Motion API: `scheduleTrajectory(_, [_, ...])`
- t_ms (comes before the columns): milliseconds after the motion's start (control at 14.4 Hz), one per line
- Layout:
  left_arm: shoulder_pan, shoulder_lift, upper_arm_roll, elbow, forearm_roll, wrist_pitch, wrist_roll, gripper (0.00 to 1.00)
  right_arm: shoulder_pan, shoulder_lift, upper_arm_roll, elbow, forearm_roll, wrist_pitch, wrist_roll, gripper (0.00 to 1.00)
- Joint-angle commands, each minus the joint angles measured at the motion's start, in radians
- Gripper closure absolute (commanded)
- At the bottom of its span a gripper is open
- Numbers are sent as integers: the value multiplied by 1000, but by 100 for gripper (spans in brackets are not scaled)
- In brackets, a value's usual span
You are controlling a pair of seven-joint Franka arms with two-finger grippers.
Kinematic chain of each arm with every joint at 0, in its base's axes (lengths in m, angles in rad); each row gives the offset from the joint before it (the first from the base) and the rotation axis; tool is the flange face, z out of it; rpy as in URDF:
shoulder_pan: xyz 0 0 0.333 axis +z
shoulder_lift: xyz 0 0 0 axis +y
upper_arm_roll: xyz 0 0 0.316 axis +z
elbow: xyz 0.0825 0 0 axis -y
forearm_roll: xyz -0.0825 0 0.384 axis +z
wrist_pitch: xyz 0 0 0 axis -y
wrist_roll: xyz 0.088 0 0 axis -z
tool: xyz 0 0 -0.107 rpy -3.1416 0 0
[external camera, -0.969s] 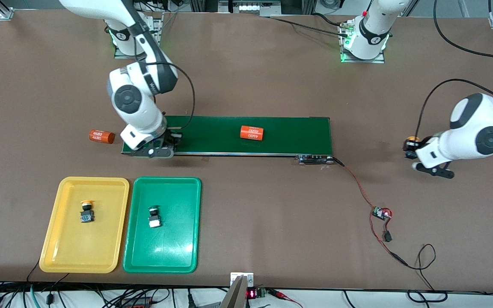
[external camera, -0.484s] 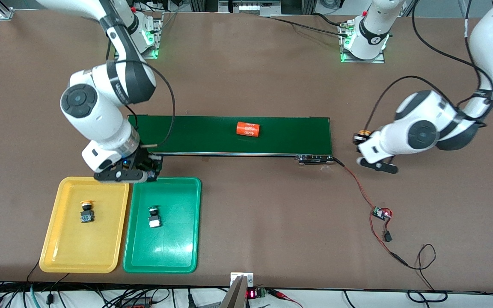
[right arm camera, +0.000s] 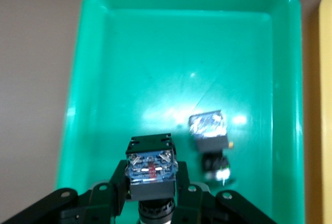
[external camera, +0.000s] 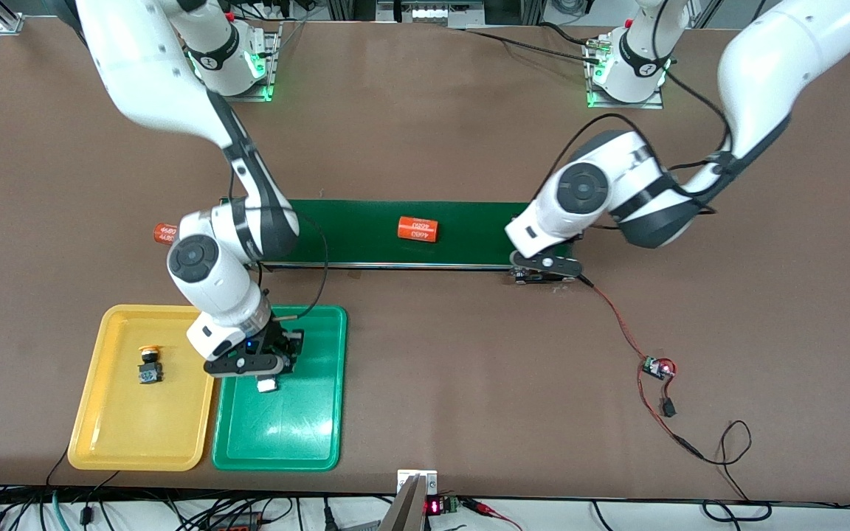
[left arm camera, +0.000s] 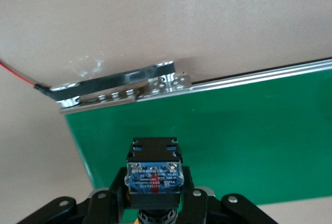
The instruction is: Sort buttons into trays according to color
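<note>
My right gripper (external camera: 281, 352) hangs low over the green tray (external camera: 285, 428), shut on a dark-bodied button (right arm camera: 151, 169) whose cap is hidden. Under it a green-capped button (right arm camera: 210, 133) lies on its side in the green tray (right arm camera: 155, 53). A yellow-capped button (external camera: 148, 365) rests in the yellow tray (external camera: 137, 420). My left gripper (external camera: 543, 263) is over the conveyor belt's end toward the left arm's end of the table. It is shut on another dark button (left arm camera: 153, 175), with a sliver of yellow showing at its cap.
The dark-green conveyor belt (external camera: 469, 228) carries an orange cylinder (external camera: 417, 228); a second orange cylinder (external camera: 165, 234) lies on the table off the belt's end toward the right arm's end. A small circuit board (external camera: 657, 366) with red wires lies toward the left arm's end.
The right arm carried its button from the belt's end to over the green tray. The left arm swung in with its button to over the belt's end. The cylinder on the belt drifted toward the right arm's end.
</note>
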Motion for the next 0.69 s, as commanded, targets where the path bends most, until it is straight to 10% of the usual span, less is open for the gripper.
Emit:
scheduleTrajectory(0, [-9,2,43,18,-21,27,13,100,-17,33,8,46,-5,9,-35,87])
scheduleTrajectory(277, [-11,13,52,5,-18,29,29,99,-18,32,8,44,3,9,-26,8])
scheduleTrajectory(623, [-11,16,78,1,-18,52,27,92,-18,13,8,37,6,-17,-26,0])
